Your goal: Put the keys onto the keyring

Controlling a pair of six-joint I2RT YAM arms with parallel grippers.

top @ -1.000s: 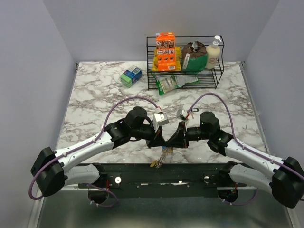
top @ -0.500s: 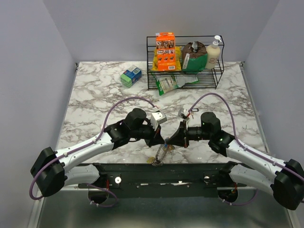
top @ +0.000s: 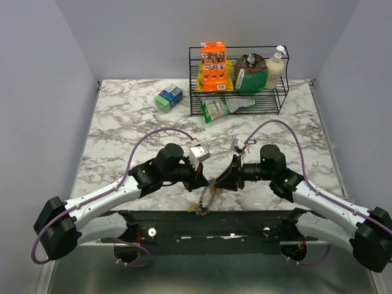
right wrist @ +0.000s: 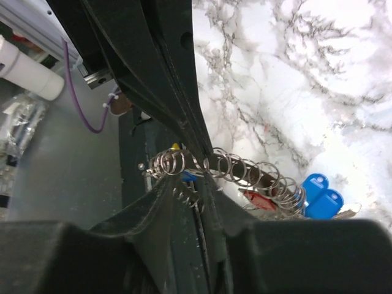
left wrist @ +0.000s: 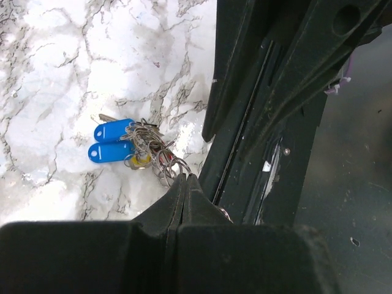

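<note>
Top external: keyring (top: 208,193) beside black base rail (top: 245,222), wire rack (top: 239,92) well behind.

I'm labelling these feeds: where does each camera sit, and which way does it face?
Top external: above, behind the robot, looking down on the table; left arm and right arm show.
Left wrist: looks down past the left gripper at the keys.
Right wrist: looks past the right gripper at the keyring.
Shared: both wrist views show keyring and blue-tagged keys.
</note>
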